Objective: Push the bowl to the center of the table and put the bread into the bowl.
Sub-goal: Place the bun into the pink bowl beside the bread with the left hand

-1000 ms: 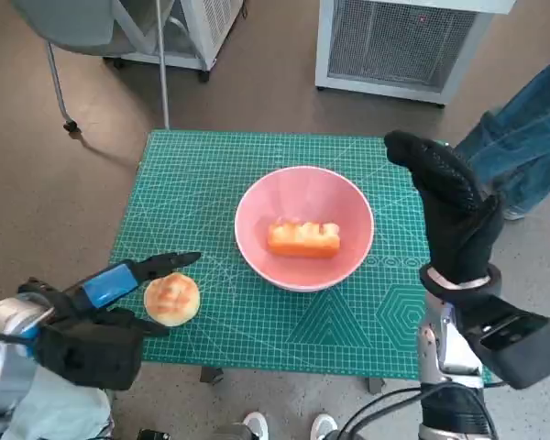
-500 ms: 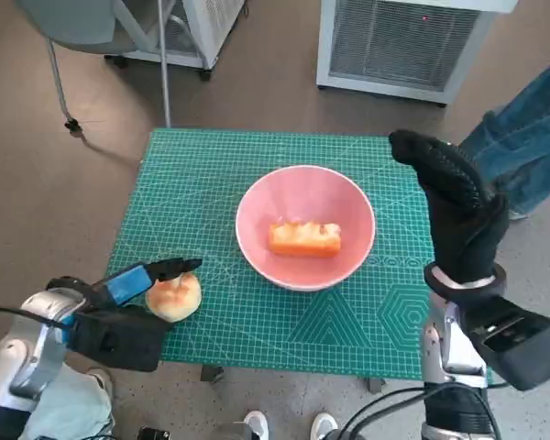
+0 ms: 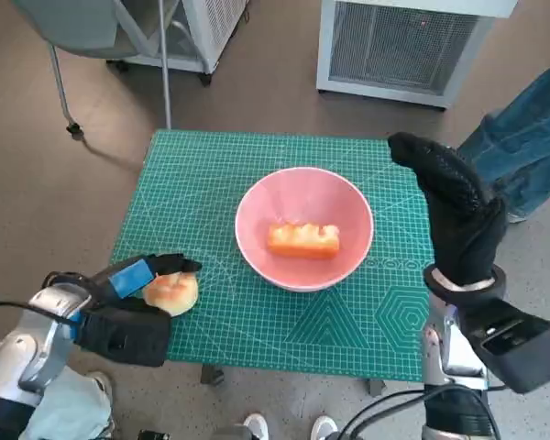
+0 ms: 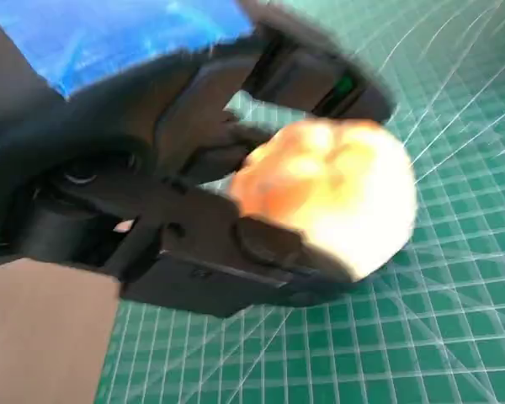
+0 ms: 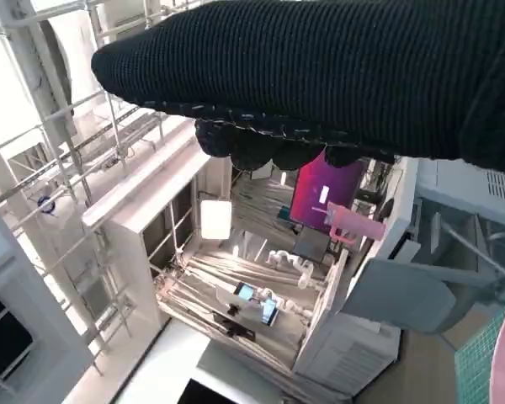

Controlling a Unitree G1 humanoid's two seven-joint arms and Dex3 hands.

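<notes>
— While the pink bowl (image 3: 304,227) sits mid-mat holding an orange loaf piece (image 3: 302,239), where is the round bread (image 3: 171,291)?
— Clasped in the left hand (image 3: 128,307); black fingers (image 4: 261,244) close around it at the mat's (image 3: 211,174) near corner.
— And the right hand (image 3: 458,215)?
— Raised just beside the bowl, holding nothing; whether its gloved fingers are spread or pressed together, I cannot tell.

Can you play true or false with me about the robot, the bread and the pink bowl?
1. The pink bowl is empty. False: an orange bread piece lies in it.
2. The left hand has its fingers around the round bun. True.
3. The right hand holds the bowl. False: it is raised beside the bowl and holds nothing.
4. The bun is near the green mat's front left corner. True.
</notes>
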